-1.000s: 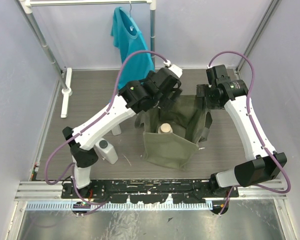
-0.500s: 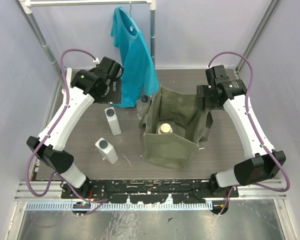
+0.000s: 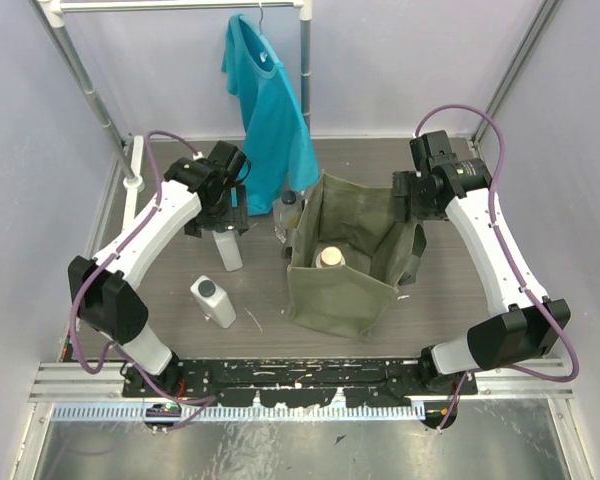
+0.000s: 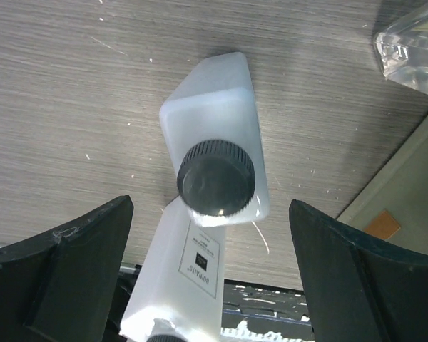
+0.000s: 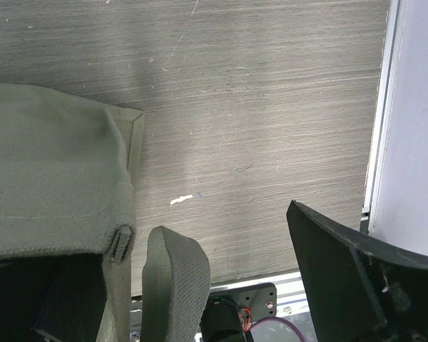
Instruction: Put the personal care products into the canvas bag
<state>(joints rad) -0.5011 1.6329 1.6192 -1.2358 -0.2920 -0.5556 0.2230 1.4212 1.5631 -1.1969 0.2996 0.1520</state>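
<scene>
My left gripper (image 3: pixel 220 212) is open and hangs right above an upright white bottle (image 3: pixel 227 250) with a grey cap (image 4: pixel 215 178); its fingers (image 4: pixel 64 278) stand wide on both sides. A second white bottle (image 3: pixel 212 301) lies nearer, also in the left wrist view (image 4: pixel 182 274). A clear bottle (image 3: pixel 287 212) stands against the left side of the olive canvas bag (image 3: pixel 345 295). A white bottle with a beige cap (image 3: pixel 329 258) sits inside the bag. My right gripper (image 3: pixel 405 203) is open at the bag's right rim (image 5: pixel 57 171), with a strap (image 5: pixel 175 281) between its jaws.
A teal T-shirt (image 3: pixel 270 110) hangs from a rack at the back, close behind my left arm. The rack's white foot (image 3: pixel 132 185) lies at the left. Walls close in the table on both sides. The metal rail (image 3: pixel 300 375) runs along the near edge.
My left arm has swung out from over the bag to the back left, then come in above the upright white bottle. The right arm has barely moved.
</scene>
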